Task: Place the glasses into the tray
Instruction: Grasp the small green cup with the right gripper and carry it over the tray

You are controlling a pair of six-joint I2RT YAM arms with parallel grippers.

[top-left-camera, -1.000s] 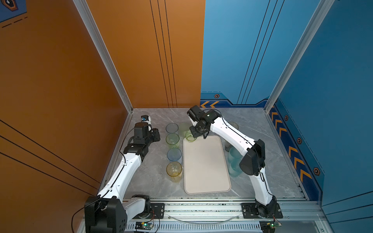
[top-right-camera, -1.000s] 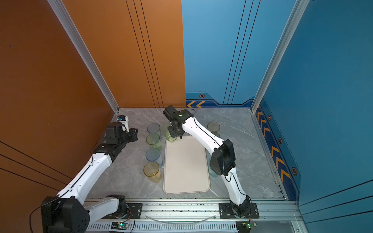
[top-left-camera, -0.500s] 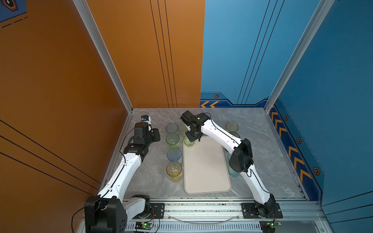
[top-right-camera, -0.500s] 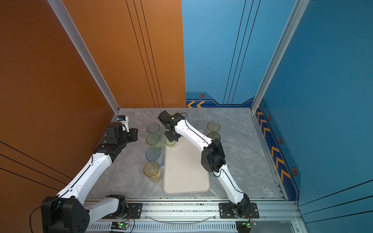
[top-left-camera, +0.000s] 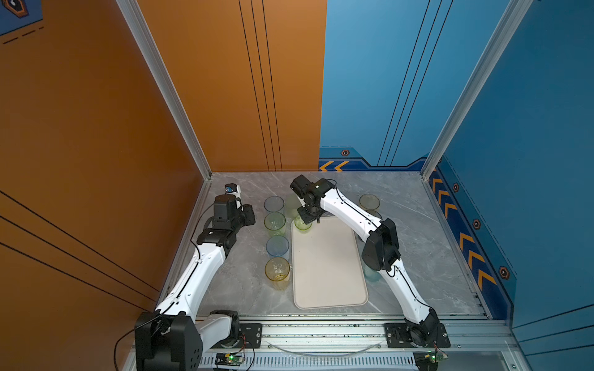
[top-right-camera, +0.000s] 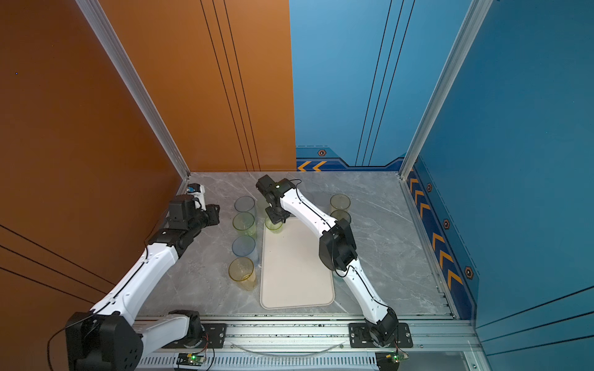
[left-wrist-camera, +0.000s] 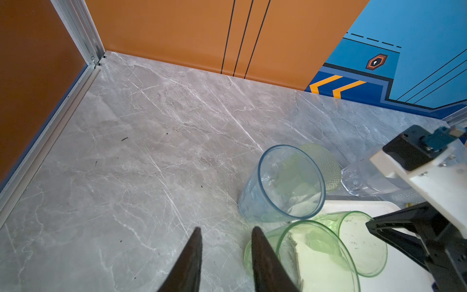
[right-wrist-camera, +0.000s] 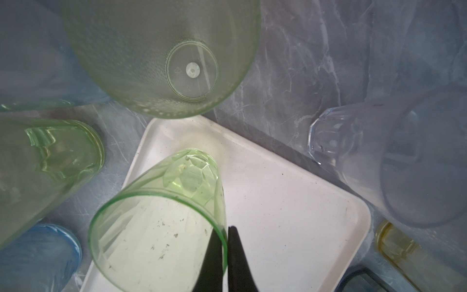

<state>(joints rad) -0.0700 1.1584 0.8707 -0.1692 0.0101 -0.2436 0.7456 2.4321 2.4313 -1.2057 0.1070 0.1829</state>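
A: Top views first. Where is the green glass (top-left-camera: 302,224)?

B: At the far left corner of the tray (top-left-camera: 328,273), in both top views. The right gripper (top-left-camera: 309,218) is directly over it, reaching across the middle. Its jaws are too small to read there.

A: The others?

B: Four stand in a line on the table (top-left-camera: 418,241) just left of the tray. The grey-blue glass (top-left-camera: 274,203) is farthest, then the second green glass (top-left-camera: 274,221), the blue glass (top-left-camera: 277,246) and the amber glass (top-left-camera: 277,270) nearest. Two smoky glasses (top-right-camera: 340,201) stand right of the tray, beside the right arm (top-right-camera: 308,210). The left gripper (top-right-camera: 214,214) hovers near the second green glass.

A: Left wrist view?

B: The left fingers (left-wrist-camera: 264,263) are apart, with only bare table between them. The second green glass (left-wrist-camera: 316,255) is just beside one finger, the grey-blue glass (left-wrist-camera: 283,184) beyond it. Further over, the green glass (left-wrist-camera: 364,242) shows against the white tray (left-wrist-camera: 353,205).

A: Right wrist view?

B: The right gripper (right-wrist-camera: 223,231) is clamped on the rim of the green glass (right-wrist-camera: 156,227), one finger inside, one outside. The glass is over the corner of the tray (right-wrist-camera: 290,215); whether its base rests there I cannot tell. A frosted glass (right-wrist-camera: 161,58) and a clear glass (right-wrist-camera: 353,151) stand on the table just off that end.
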